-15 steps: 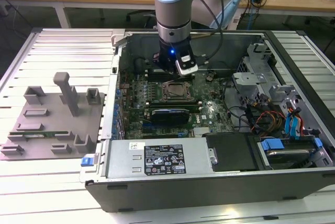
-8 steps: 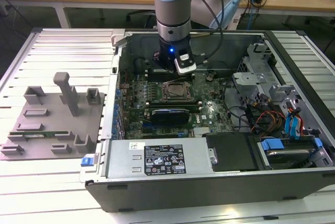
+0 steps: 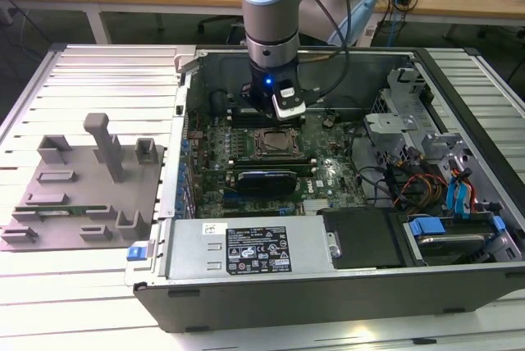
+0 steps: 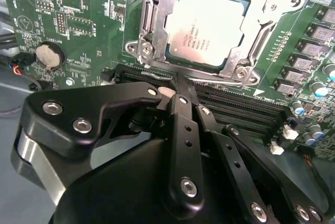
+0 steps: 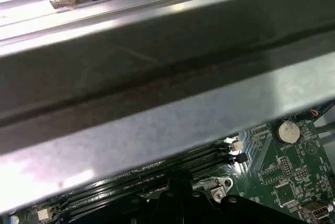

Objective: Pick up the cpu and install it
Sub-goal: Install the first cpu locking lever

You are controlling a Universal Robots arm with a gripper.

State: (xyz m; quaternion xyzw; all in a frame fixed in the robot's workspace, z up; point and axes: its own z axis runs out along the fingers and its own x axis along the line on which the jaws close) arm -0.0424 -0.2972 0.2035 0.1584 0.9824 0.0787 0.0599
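The cpu, a pale silvery square chip, lies flat inside the metal-framed socket on the green motherboard in the second wrist view. In the exterior view the socket sits mid-board inside the open computer case. My gripper hangs just behind the socket, low over the board. In the second wrist view its black fingers come together at a narrow tip, and my gripper is shut on nothing, beside the socket's edge over the memory slots.
The case walls ring the board. A grey tray holding a green memory stick lies at the exterior view's left. A power supply, drive bays with blue clips and loose cables crowd the near side.
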